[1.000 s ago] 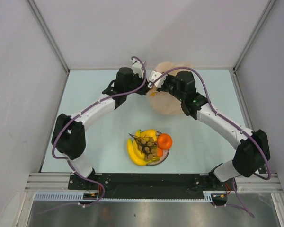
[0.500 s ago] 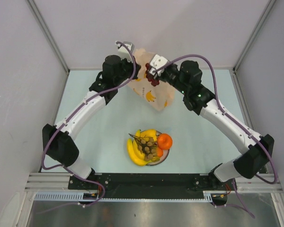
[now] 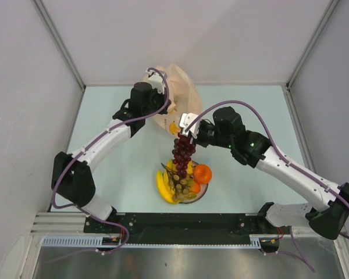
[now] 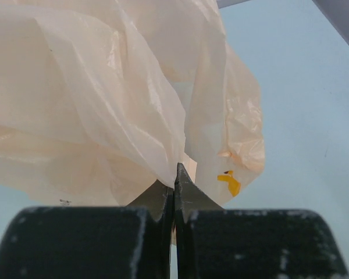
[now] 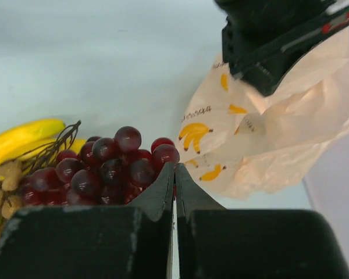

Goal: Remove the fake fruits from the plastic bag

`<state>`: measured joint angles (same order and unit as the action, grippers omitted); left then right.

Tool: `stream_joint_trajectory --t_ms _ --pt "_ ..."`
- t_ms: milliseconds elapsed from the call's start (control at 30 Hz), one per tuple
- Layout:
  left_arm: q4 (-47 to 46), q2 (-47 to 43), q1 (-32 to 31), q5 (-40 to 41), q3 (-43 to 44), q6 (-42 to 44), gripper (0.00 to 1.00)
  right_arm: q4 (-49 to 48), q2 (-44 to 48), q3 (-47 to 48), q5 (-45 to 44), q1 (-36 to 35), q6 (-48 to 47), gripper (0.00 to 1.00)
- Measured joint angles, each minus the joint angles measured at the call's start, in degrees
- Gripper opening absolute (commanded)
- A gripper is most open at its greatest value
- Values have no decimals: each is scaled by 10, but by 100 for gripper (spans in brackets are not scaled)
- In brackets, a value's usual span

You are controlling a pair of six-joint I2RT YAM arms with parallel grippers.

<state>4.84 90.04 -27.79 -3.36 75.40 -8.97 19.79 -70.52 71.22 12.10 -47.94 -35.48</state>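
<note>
My left gripper [image 3: 164, 108] is shut on the pale-orange plastic bag [image 3: 175, 96] and holds it up at the back of the table; the crinkled bag [image 4: 134, 99] fills the left wrist view. My right gripper [image 3: 189, 131] is shut on the dark purple grape bunch [image 3: 183, 150], which hangs over the plate; the grapes [image 5: 107, 165] sit just left of its tips, with the bag [image 5: 279, 128] behind. The plate [image 3: 201, 193] holds the banana bunch [image 3: 164, 186], an orange [image 3: 202, 173] and a brownish grape bunch [image 3: 182, 180].
Grey walls enclose the pale blue table [image 3: 104, 145] on three sides. The black base rail [image 3: 180, 224] runs along the near edge. The left arm [image 3: 99, 148] and right arm [image 3: 291, 171] curve in from both sides.
My right gripper pulled the purple grapes out of the bag and carried them down toward the plate. My left gripper kept hold of the bag and lifted it back.
</note>
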Motion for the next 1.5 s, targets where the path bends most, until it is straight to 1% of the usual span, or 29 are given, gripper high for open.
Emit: stream_joint_trajectory --t_ms 167,500,867,1267,1500 --pt "-2 -16 1 -16 -18 0 0 27 9 -25 3 2 5 0" --pt "-5 -22 1 -35 -23 0 0 10 9 -38 3 5 -8 0" --pt "-7 -23 1 -47 -27 0 0 17 9 -51 12 -11 -41 0" --pt "-12 -24 1 -57 -36 0 0 -37 1 -52 -14 -11 -108 0" --pt "-15 -36 1 -61 -53 0 0 -47 -1 -52 -19 -14 -120 0"
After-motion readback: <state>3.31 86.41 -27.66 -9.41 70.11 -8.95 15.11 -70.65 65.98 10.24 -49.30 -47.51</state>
